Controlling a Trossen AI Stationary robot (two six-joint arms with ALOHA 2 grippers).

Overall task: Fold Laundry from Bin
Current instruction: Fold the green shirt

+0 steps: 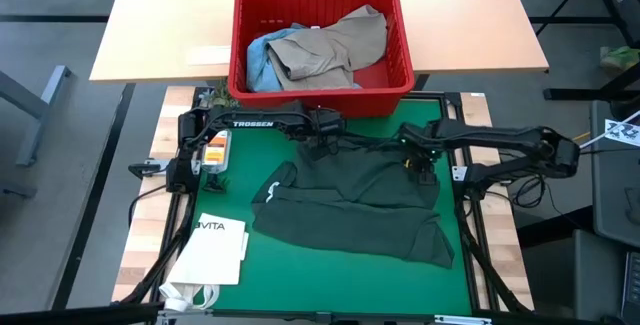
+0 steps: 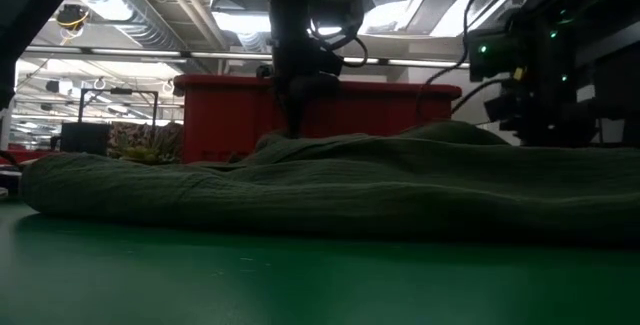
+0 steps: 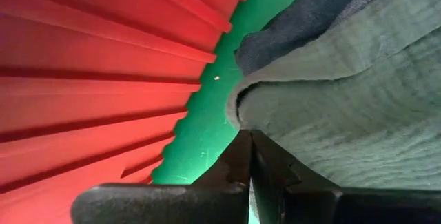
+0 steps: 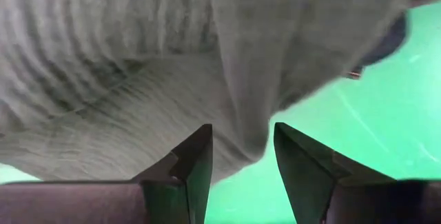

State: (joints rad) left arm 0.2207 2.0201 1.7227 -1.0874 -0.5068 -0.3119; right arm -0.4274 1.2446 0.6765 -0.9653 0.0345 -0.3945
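High view shows the green shirt (image 1: pixel 350 205) spread across the mat (image 1: pixel 330 285), its far edge just beside the bin (image 1: pixel 320 90), which holds a tan garment (image 1: pixel 335 45) and a blue one (image 1: pixel 258 55). Your left claw (image 1: pixel 325 130) is down at the shirt's far edge near the bin wall, fingers pressed together; the left wrist view shows cloth rolled right against the tips, so it looks pinched, though the grip itself is hidden. Your right claw (image 4: pixel 241 162) sits at the far right corner of the shirt with its 2 fingers apart and a fold of fabric hanging between them, not yet clamped. To do this step well, I'd close the right claw only once the cloth sits deep between the fingers, catching 1 layer rather than a bunch. Then lift both corners level and together, keeping the edge taut between them. Watch the bin: the left claw is close enough that a swing toward it could snag the ribs.
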